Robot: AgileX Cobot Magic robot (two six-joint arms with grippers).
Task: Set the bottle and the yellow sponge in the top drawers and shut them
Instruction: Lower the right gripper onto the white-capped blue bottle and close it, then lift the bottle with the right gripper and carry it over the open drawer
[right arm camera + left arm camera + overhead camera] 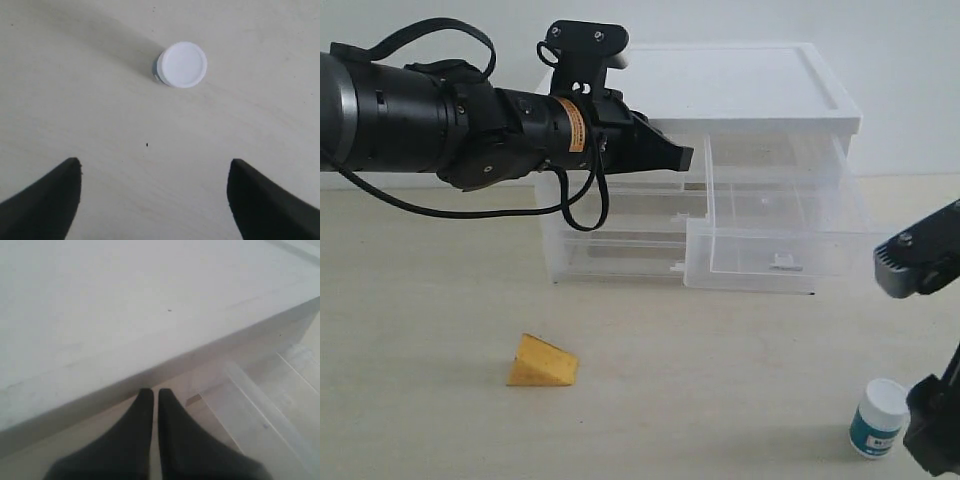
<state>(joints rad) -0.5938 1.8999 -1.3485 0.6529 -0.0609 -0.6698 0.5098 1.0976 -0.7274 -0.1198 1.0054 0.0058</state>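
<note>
The bottle (pixel 878 418) stands upright on the table (pixel 420 300) at the near right. The yellow sponge (pixel 542 362) lies at the near left, well apart from it. Neither is in the top drawers yet. The right top drawer (pixel 750 255) is pulled out and looks empty, and the left top drawer (pixel 660 182) appears to be in.

My right claw (pixel 155 161) is spread wide and holds nothing. It hangs above the table with the bottle's white cap (pixel 181 64) ahead of it and not yet between the fingers. To do this well, I think I must centre the cap in the gap before I come down. Then I should close on the body under the cap, since a squat bottle tips if one finger touches first.

My left claw (pixel 682 157) is clenched on nothing, with its tips just under the lip of the white top (pixel 125 315). I cannot see the left drawer's handle, so I would find it before pulling.
</note>
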